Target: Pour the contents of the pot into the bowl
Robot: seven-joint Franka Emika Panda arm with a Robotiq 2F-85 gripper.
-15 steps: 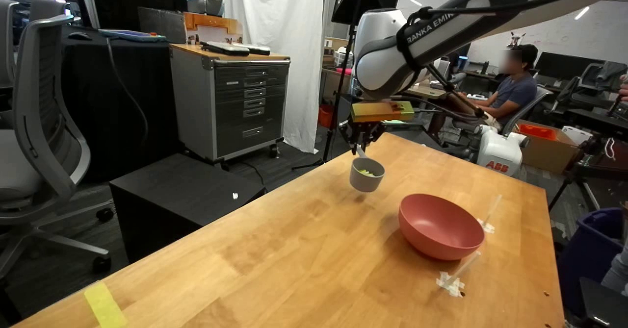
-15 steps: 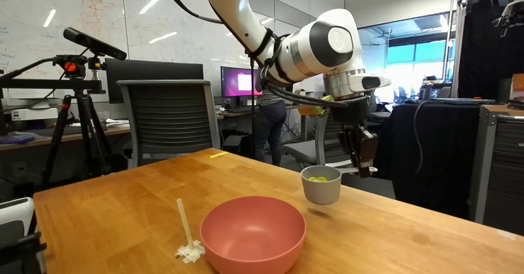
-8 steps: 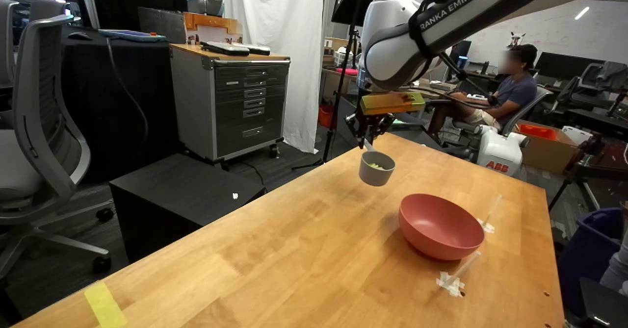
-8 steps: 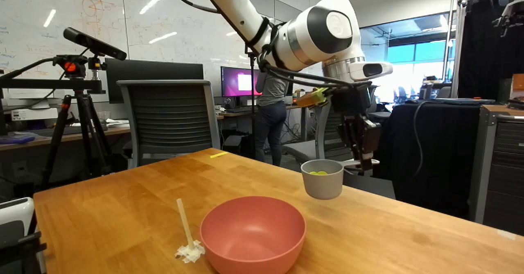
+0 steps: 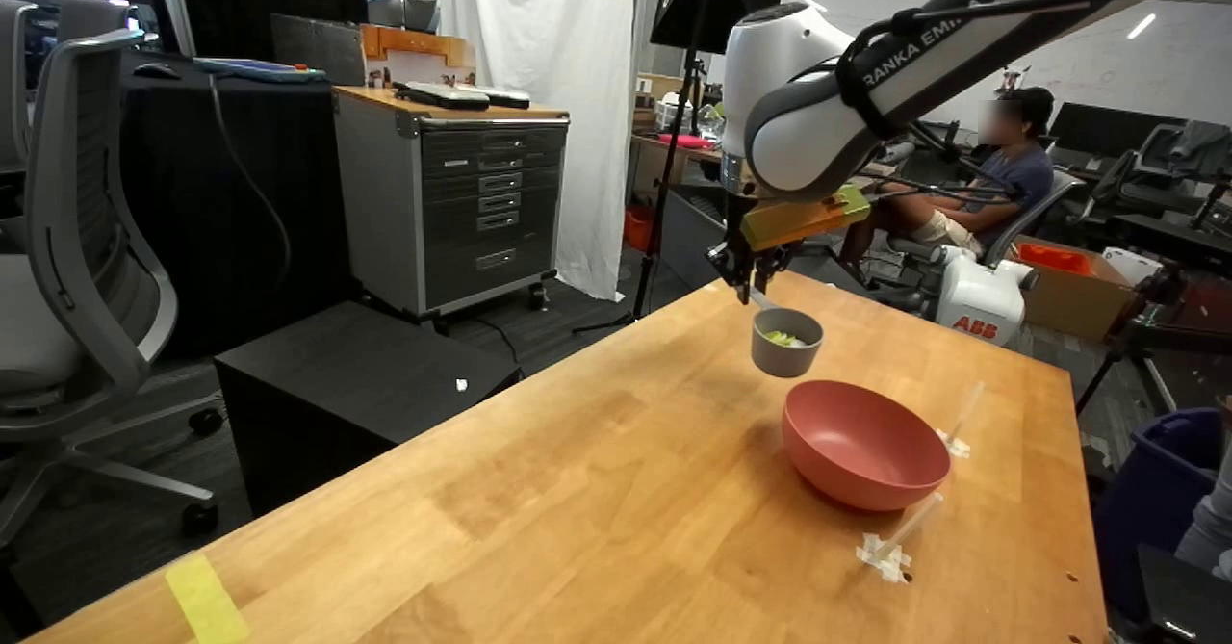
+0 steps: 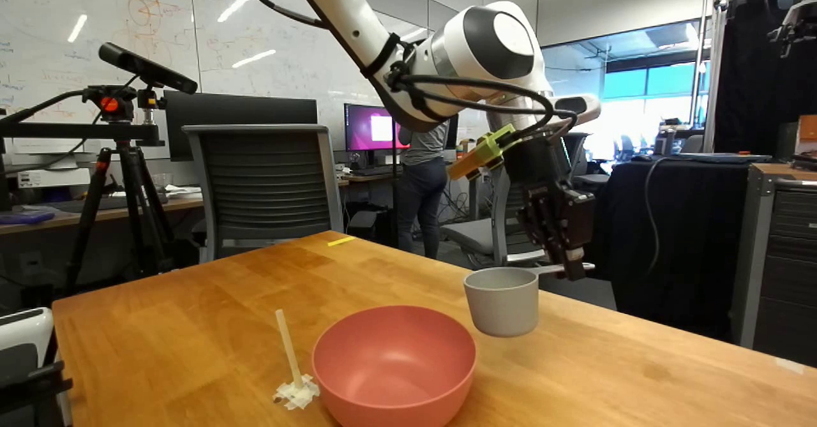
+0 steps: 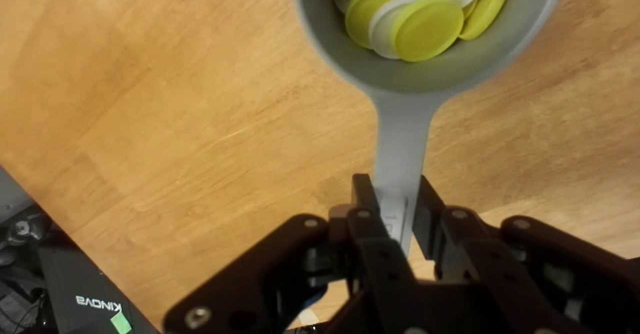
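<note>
While the pot [image 6: 503, 304] hangs right of centre in an exterior view, near the red bowl [image 6: 394, 371] at lower centre, the claw [image 7: 395, 190] is closed to the width of the pot's handle [image 7: 401, 142], one finger [image 7: 364, 191] against each side. Wrist view, upper right: yellow and white discs [image 7: 427, 29] inside the pot.

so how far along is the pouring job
Done: the gripper has the pot by its handle, lifted off the table. In hand: the pot, held beside the bowl, roughly level, discs inside. Left: bringing it over and tipping; no discs show in the bowl.
</note>
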